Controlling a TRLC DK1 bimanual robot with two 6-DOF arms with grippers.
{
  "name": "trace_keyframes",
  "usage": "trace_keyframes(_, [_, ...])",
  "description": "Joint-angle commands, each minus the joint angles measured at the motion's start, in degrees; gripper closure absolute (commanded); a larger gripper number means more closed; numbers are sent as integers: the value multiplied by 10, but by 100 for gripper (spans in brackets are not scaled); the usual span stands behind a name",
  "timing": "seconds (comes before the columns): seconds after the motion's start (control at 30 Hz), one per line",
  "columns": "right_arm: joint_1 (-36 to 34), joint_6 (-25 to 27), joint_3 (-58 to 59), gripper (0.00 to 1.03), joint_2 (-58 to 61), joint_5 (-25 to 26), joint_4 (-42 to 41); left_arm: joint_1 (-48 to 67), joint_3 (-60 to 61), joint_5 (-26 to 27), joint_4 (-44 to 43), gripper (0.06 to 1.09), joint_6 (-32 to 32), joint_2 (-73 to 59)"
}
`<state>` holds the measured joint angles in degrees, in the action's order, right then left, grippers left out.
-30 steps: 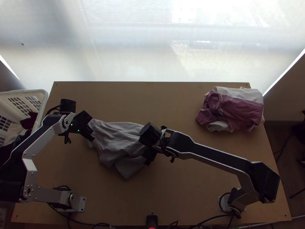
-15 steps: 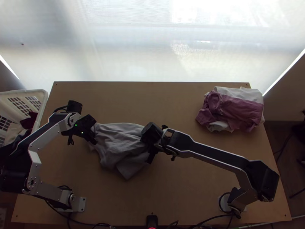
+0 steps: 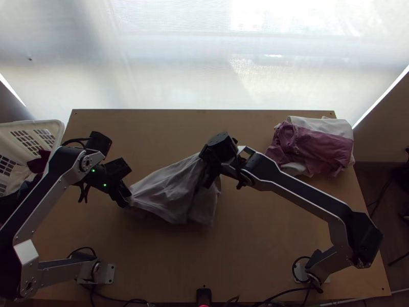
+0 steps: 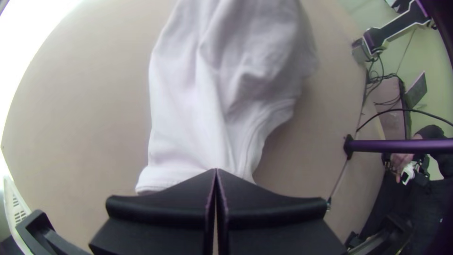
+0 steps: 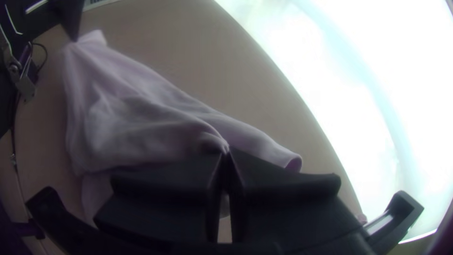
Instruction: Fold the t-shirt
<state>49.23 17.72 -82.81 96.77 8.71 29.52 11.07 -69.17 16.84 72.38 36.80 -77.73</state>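
T-shirt [image 3: 171,192], pale grey, is left of the middle of the wooden desk [image 3: 245,271] in the top view, unfolded into no neat shape: bunched, drawn out sideways into long creases. The desk is the largest piece, with a broad bright pale sheet [image 3: 179,56] beyond its far edge. Over it reach the two arms, the left arm [image 3: 43,197] from the lower left corner and the right arm [image 3: 301,194] from the lower right, the latter crossing the near side of a pile of clothes at the far right. A white basket [image 3: 60,134] stands at the desk's left edge, holding dark red cloth [image 3: 38,162] and pale cloth [image 3: 18,176]. In the pile, a mauve garment [image 3: 319,151] lies over white cloth [image 3: 312,123]. The left gripper [image 3: 125,202] has its fingers pressed together on the T-shirt's left end, from which the cloth fans out. The right gripper [image 3: 206,181] is closed too, pinching a gathered bit of the T-shirt's far side; in the right wrist view a tube-like end with an open mouth sits just beside its fingers. Smallest is a black device [image 3: 204,294] with a red light at the desk's near edge.
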Motion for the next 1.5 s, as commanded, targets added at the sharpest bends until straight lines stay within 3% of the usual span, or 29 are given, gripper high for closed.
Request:
trace_keyframes(0.0, [-19,24,-61,100,44,41,-58,141,-99,37,68,105,-67,12])
trace_keyframes(0.2, [-38,21,-129,100,110,95,-124,245,-196,57,68,105,-108,-60])
trace_keyframes(0.37, [-65,-6,-173,97,161,112,-126,299,-278,68,64,105,-128,-129])
trace_keyframes(0.43, [-74,-28,-174,66,168,112,-111,316,-307,73,49,104,-147,-153])
trace_keyframes(0.53, [-80,-38,-168,27,171,112,-69,331,-312,72,4,86,-175,-159])
trace_keyframes(0.57, [-84,-44,-162,13,170,112,-59,334,-313,72,-8,72,-182,-161])
trace_keyframes(0.6, [-86,-46,-155,4,167,112,-53,337,-314,72,-19,45,-190,-162])
trace_keyframes(0.63, [-90,-48,-144,4,160,112,-53,339,-316,72,-28,8,-194,-163])
trace_keyframes(0.87, [-96,-58,-113,4,113,111,-12,317,-363,72,-33,10,-230,-164])
trace_keyframes(1.1, [-24,-51,-8,5,24,97,54,95,-377,72,16,10,-189,-108])
trace_keyframes(1.23, [47,-41,58,5,-19,96,55,-18,-297,59,-10,10,-137,-64])
trace_keyframes(1.47, [156,-35,116,5,-55,95,55,-44,-89,-22,-122,10,-122,17])
